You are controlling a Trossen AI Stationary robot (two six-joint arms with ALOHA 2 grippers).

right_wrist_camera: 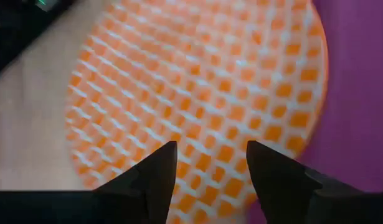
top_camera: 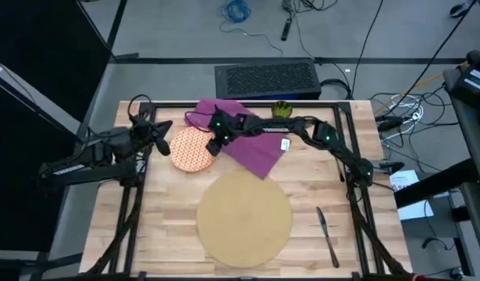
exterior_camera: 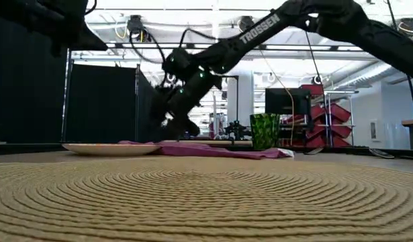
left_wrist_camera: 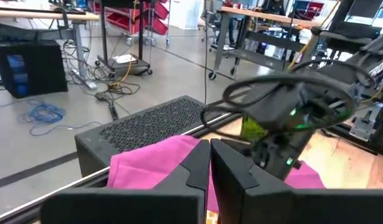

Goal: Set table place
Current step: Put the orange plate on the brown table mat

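Observation:
The orange-and-white plate (top_camera: 194, 149) lies flat at the table's far left, its right rim against the purple napkin (top_camera: 254, 147), which is spread on the wood. My right gripper (right_wrist_camera: 210, 163) hangs open just above the plate (right_wrist_camera: 203, 81), fingers pointing down and touching nothing; in the low view it (exterior_camera: 178, 126) stands clear of the plate (exterior_camera: 109, 149). My left gripper (left_wrist_camera: 210, 163) is shut and empty, left of the plate (top_camera: 163, 134). The tan mat (top_camera: 243, 216) lies at the near middle. The green cup (top_camera: 282, 109) stands upright at the far edge. The knife (top_camera: 327, 234) lies right of the mat.
A black perforated box (top_camera: 264, 78) sits just beyond the table's far edge. The black frame (top_camera: 357, 156) runs round the tabletop. Bare wood shows between the mat and the knife and at the table's near left (top_camera: 146, 226).

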